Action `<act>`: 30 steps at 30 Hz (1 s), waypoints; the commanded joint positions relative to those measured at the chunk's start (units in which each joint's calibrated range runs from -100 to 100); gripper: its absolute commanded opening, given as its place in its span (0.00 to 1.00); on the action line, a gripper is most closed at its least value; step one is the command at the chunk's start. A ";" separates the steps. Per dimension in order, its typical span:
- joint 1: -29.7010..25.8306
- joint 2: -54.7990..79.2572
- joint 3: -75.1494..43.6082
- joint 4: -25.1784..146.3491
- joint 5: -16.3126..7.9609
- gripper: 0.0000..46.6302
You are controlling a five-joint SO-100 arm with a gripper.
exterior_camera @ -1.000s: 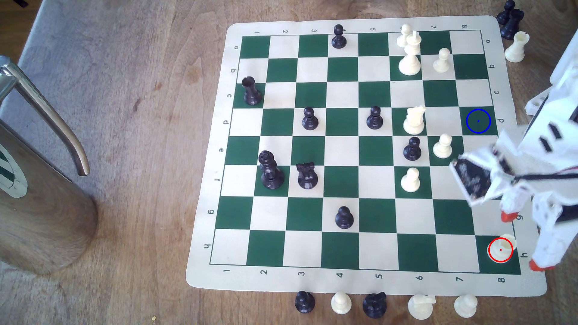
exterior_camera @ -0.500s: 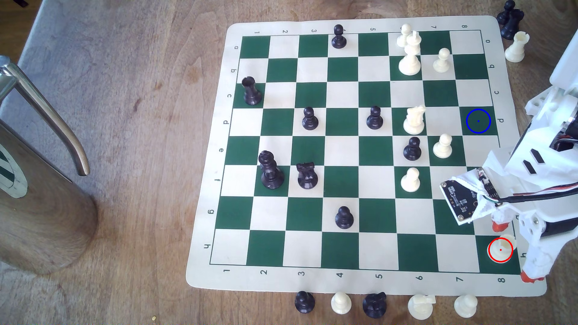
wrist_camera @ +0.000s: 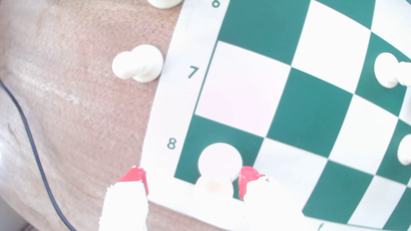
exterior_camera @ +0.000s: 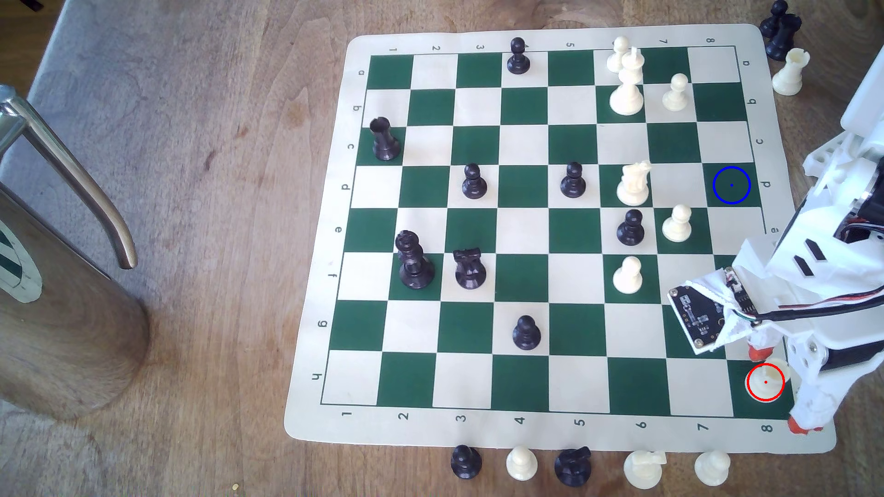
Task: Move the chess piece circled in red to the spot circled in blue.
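**Open gripper straddling rook, corner h8**

Gripper (exterior_camera: pixel 781 388) jaws spread wide, red fingertips (wrist_camera: pixel 246 177) flanking cream rook (exterior_camera: pixel 765 384), not gripping. Rook upright on red-ringed corner green square. Blue-ringed square (exterior_camera: pixel 731 185) well apart, same rank, bare.
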 commanded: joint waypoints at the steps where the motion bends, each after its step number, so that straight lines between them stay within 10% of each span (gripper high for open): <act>1: 0.44 0.83 -0.32 -0.64 0.34 0.44; 15: -0.57 2.02 -0.23 0.02 0.73 0.26; 30: -1.90 1.51 -1.13 1.90 0.24 0.32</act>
